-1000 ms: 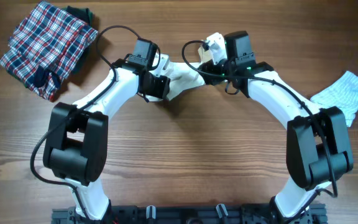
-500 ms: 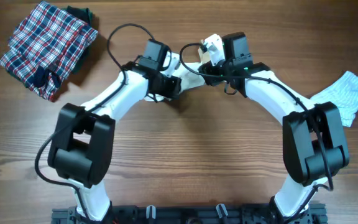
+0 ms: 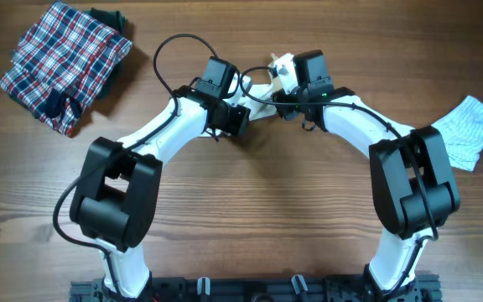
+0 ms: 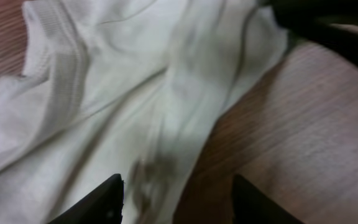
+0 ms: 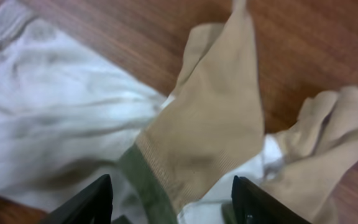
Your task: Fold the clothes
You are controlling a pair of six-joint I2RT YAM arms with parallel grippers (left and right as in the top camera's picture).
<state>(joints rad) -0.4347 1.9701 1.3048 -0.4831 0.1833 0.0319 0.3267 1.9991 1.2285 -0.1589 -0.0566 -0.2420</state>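
Observation:
The cream-white top [image 3: 260, 92] lies bunched at the far middle of the table, mostly hidden under both wrists. In the left wrist view its white body [image 4: 104, 93] fills the upper left, and its edge runs down between my open left gripper [image 4: 179, 202] fingers. In the right wrist view a tan sleeve [image 5: 213, 130] with an olive edge [image 5: 145, 183] lies between the fingers of my open right gripper [image 5: 173, 202]. Overhead, the left gripper [image 3: 235, 119] and the right gripper [image 3: 285, 80] sit close together over the top.
A folded red-navy-white plaid piece [image 3: 61, 63] lies at the far left with something dark green [image 3: 107, 17] behind it. A pale-blue striped piece [image 3: 468, 130] lies crumpled at the right edge. The wooden table [image 3: 250, 210] stretches in front of the arms.
My left gripper has moved right, toward the right gripper. The top is more bunched and less of it shows. The right gripper moved down a little.

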